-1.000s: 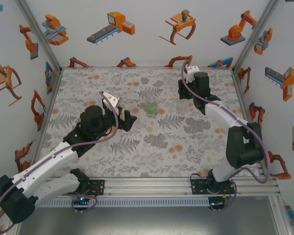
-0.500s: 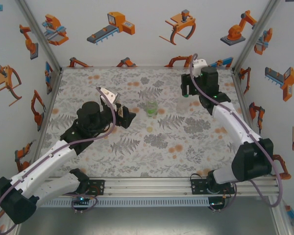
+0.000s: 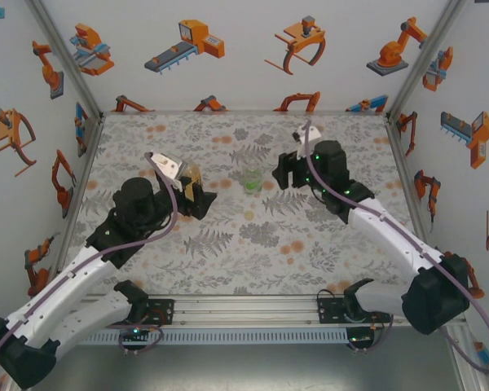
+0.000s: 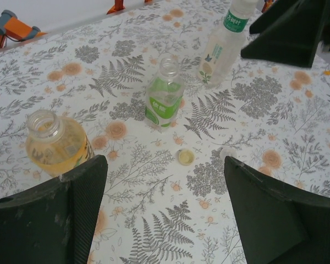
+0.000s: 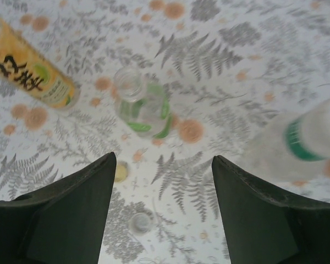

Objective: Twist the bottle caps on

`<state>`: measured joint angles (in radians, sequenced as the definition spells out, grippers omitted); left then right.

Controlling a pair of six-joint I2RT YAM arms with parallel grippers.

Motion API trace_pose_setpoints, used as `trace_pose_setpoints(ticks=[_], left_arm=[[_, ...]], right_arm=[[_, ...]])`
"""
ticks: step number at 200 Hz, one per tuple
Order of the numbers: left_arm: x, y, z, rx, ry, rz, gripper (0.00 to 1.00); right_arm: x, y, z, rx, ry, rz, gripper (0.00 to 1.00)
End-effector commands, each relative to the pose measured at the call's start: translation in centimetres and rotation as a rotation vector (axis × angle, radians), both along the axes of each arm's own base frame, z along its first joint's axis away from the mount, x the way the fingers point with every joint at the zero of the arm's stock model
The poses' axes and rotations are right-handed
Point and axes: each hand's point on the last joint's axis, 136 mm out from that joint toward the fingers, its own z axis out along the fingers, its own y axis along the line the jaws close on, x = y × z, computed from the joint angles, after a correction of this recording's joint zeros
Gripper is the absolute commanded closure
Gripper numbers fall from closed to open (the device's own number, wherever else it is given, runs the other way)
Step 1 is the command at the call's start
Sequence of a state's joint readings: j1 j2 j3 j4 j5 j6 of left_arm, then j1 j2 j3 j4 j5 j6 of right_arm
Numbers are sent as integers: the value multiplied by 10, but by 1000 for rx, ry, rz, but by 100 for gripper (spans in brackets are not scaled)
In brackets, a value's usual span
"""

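Three bottles stand, two of them uncapped, on the flowered table. In the left wrist view the amber bottle (image 4: 55,144) is beside my left finger, the squat green bottle (image 4: 164,94) is in the middle, and the clear green-labelled bottle (image 4: 224,47) stands farther back. A yellow cap (image 4: 186,157) and a white cap (image 4: 227,152) lie loose on the table ahead of my open left gripper (image 4: 165,160). My right gripper (image 5: 164,158) hangs open and empty over the same caps (image 5: 139,222), with the squat bottle (image 5: 143,104) ahead and the clear bottle (image 5: 302,143) blurred at right.
From above, the left gripper (image 3: 202,198) and the right gripper (image 3: 284,173) face each other across the squat bottle (image 3: 252,179). White walls with robot stickers close the table (image 3: 253,269) in on three sides. The near half is bare cloth.
My right arm swung from the back right corner toward the middle, beside the squat bottle. My left arm shifted slightly to the left, still partly covering the amber bottle.
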<state>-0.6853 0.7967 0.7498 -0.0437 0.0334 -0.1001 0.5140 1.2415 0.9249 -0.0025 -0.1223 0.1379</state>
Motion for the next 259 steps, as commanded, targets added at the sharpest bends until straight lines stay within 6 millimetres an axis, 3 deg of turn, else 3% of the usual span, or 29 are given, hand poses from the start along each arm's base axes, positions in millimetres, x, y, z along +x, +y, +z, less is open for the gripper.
trace_pose_setpoints(ticks=[1, 63, 129, 166, 204, 259], left_arm=[[-4, 9, -9, -3, 30, 25, 21], [-17, 21, -15, -49, 46, 39, 21], [-28, 29, -21, -72, 64, 42, 20], [-30, 30, -24, -75, 68, 39, 20], [-29, 29, -27, -66, 70, 38, 20], [-26, 18, -24, -80, 31, -8, 20]], right_arm=[[6, 17, 5, 75, -86, -48, 32], [27, 61, -38, 93, -161, -61, 22], [69, 88, -76, 57, -196, -89, 23], [80, 96, -86, 49, -190, -86, 33], [80, 97, -93, 43, -178, -85, 51], [61, 92, -67, 32, -185, -27, 65]])
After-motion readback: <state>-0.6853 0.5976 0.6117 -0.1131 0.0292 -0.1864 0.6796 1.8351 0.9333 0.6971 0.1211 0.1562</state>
